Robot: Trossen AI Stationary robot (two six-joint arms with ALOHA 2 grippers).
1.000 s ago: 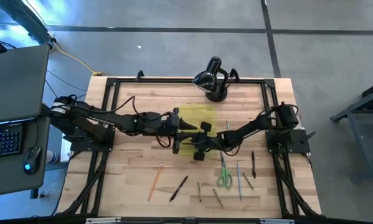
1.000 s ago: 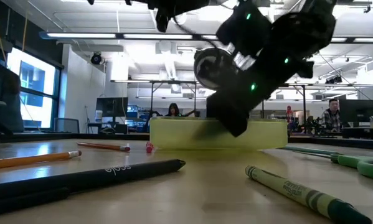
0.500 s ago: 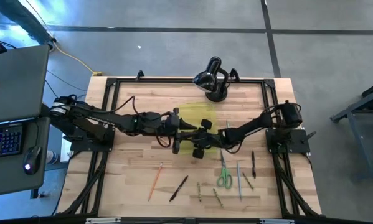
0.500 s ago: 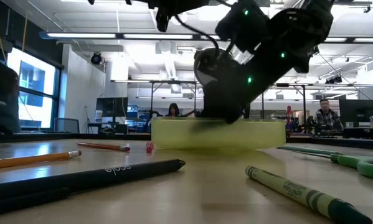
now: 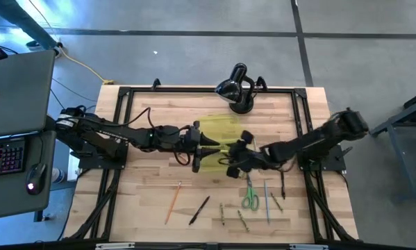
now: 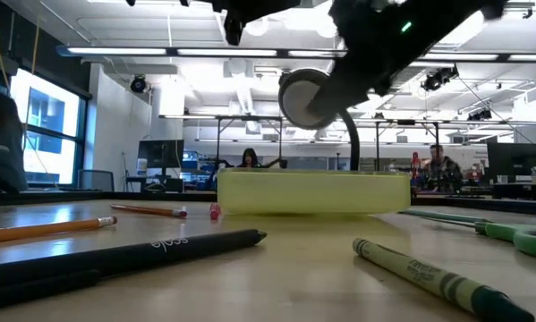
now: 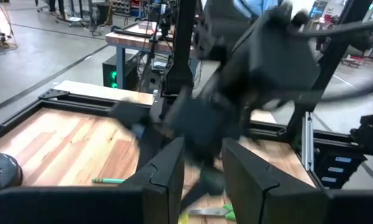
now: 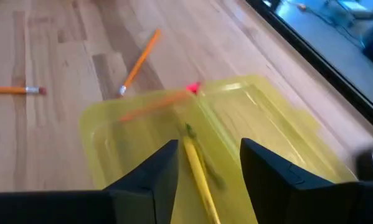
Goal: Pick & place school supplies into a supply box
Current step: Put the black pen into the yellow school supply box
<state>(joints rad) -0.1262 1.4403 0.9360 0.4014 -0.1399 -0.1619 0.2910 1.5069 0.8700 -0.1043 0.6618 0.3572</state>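
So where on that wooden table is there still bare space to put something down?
The far left corner, between the black frame rail and the translucent yellow-green plastic box, is bare wood. The near edge is crowded: orange pencil, black pen, green-handled scissors. Both grippers crowd the box.

I see light wooden table (image 5: pixel 145 173) in black frame | mid-table: yellow-green supply box (image 5: pixel 218 142) | far edge: black domed device (image 5: pixel 237 89) | near-left: orange pencil (image 5: pixel 173 201), black pen (image 5: pixel 199 210) | near-right: green-handled scissors (image 5: pixel 249 196), blue pen (image 5: pixel 267 201), black pen (image 5: pixel 283 183), short crayons (image 5: pixel 233 217)
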